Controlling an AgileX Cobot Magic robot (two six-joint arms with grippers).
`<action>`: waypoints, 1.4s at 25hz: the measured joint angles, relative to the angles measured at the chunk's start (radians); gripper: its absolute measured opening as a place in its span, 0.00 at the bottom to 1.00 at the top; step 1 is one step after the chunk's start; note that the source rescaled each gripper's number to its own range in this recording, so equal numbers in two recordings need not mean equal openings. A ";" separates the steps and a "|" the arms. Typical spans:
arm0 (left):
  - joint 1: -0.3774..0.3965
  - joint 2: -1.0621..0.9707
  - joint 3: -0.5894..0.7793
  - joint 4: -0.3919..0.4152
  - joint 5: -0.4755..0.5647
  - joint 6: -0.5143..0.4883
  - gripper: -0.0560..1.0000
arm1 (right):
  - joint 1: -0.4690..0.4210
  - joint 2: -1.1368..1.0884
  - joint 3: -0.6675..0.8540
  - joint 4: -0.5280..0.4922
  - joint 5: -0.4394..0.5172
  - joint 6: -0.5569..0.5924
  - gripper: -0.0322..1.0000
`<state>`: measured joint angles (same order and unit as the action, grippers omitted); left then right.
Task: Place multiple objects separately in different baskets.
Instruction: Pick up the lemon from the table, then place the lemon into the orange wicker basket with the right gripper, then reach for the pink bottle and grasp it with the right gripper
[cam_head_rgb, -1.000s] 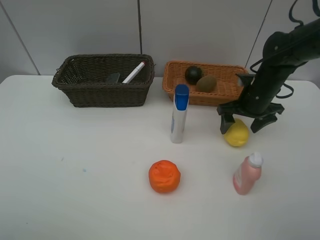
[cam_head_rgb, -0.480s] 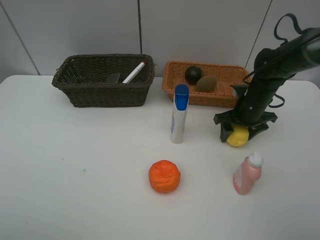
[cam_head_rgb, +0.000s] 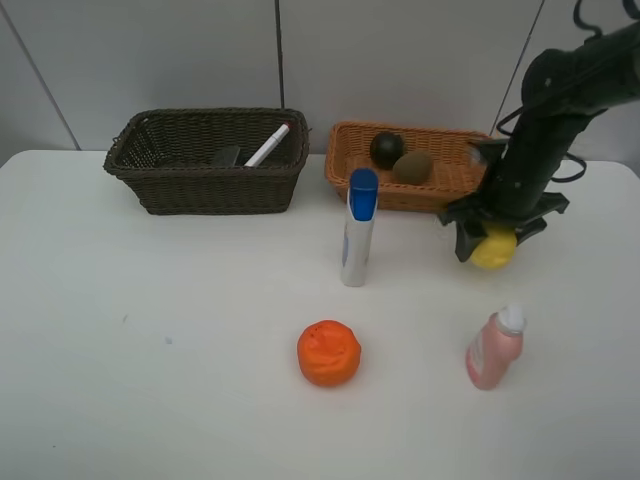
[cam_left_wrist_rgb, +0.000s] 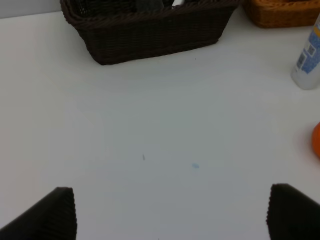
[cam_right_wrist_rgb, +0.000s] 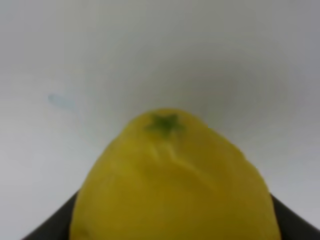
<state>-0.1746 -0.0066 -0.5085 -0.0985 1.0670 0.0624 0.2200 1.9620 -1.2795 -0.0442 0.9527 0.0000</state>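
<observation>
My right gripper (cam_head_rgb: 495, 243) is shut on the yellow lemon (cam_head_rgb: 494, 248), held just above the table in front of the light basket (cam_head_rgb: 400, 195). The lemon (cam_right_wrist_rgb: 172, 185) fills the lower middle of the right wrist view. That basket holds the mangosteen (cam_head_rgb: 387, 149) and kiwi (cam_head_rgb: 412, 167). The dark basket (cam_head_rgb: 215, 190) holds the marker (cam_head_rgb: 268, 144) and eraser (cam_head_rgb: 226, 156). On the table are the upright blue-capped tube (cam_head_rgb: 357, 228), the orange (cam_head_rgb: 328, 352) and the pink bottle (cam_head_rgb: 493, 348). My left gripper (cam_left_wrist_rgb: 170, 210) is open over bare table, its fingers (cam_left_wrist_rgb: 55, 215) wide apart.
The white table (cam_head_rgb: 150, 330) ends at a grey wall behind the baskets. The left wrist view shows the dark basket (cam_left_wrist_rgb: 150, 30), the tube (cam_left_wrist_rgb: 307, 60) and an edge of the orange (cam_left_wrist_rgb: 316, 140).
My right gripper came down over the lemon, closed on it, and lifted it up and slightly right toward the light basket. Nothing else moved.
</observation>
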 joint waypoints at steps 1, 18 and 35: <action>0.000 0.000 0.000 0.000 0.000 0.000 1.00 | 0.000 -0.013 -0.043 -0.012 0.033 0.000 0.49; 0.000 0.000 0.000 0.000 0.000 0.000 1.00 | -0.038 0.297 -0.670 -0.102 0.118 0.072 0.63; 0.000 0.000 0.000 0.000 0.000 0.000 1.00 | -0.038 0.268 -0.679 -0.062 0.258 0.074 0.98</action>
<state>-0.1746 -0.0066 -0.5085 -0.0985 1.0670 0.0624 0.1820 2.2296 -1.9585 -0.1060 1.2106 0.0736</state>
